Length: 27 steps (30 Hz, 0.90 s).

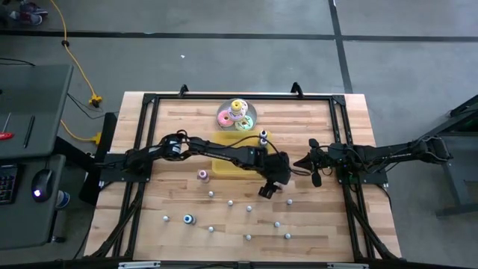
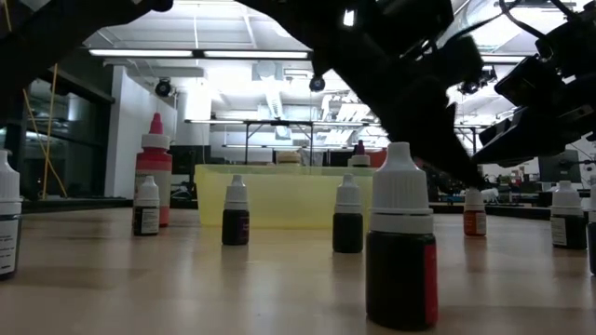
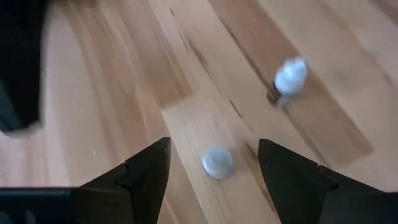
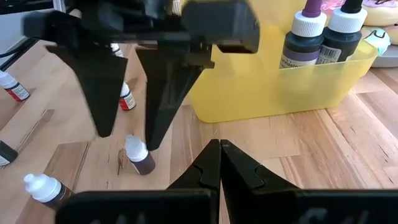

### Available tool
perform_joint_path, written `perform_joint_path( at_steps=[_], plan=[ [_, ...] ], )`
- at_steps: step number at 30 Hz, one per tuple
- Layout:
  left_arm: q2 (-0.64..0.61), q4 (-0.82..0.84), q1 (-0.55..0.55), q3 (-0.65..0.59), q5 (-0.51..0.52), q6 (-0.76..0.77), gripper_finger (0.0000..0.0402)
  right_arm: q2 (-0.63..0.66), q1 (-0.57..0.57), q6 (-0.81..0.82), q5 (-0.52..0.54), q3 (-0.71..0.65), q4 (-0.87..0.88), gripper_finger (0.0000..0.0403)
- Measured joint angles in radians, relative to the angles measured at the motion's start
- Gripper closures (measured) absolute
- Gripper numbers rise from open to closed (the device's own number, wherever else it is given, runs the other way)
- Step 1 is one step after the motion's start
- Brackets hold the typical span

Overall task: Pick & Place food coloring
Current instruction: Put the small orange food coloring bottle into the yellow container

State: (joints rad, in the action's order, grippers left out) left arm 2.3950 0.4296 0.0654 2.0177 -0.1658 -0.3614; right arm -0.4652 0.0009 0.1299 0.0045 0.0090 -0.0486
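Food coloring bottles scattered on the wood table, left gripper spread over one

Food coloring (image 2: 400, 247) comes as tiny round bottles with pale conical dropper caps and dark, red or blue bodies, standing upright across the front half of the plank table (image 1: 172, 123). Two more, one purple-capped, sit inside the translucent yellow tray (image 4: 280, 87). Their labels are too small to read.

The left gripper (image 1: 266, 192) hangs just above the table beside the tray, its dark wedge-shaped fingers (image 4: 102, 87) spread wide, holding nothing; one white-capped bottle (image 3: 217, 162) stands between them. The right gripper (image 4: 220, 163), near the table's right edge, has its fingers pressed together and empty. Pastel ring toys (image 1: 237, 114) are stacked on a round plate behind the tray
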Motion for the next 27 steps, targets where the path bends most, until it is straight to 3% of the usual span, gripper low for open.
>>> perform_joint_path(
  at_steps=[14, 27],
  plan=[
    [0.007, 0.015, 0.0, -0.003, 0.001, 0.019, 0.0167, 0.0, 0.0, 0.0, 0.0, 0.0, 0.0, 0.0402],
    [0.016, 0.014, 0.0, -0.003, -0.001, 0.03, 0.0238, 0.0, 0.0, 0.0, 0.0, 0.0, 0.0, 0.0402]
  ],
)
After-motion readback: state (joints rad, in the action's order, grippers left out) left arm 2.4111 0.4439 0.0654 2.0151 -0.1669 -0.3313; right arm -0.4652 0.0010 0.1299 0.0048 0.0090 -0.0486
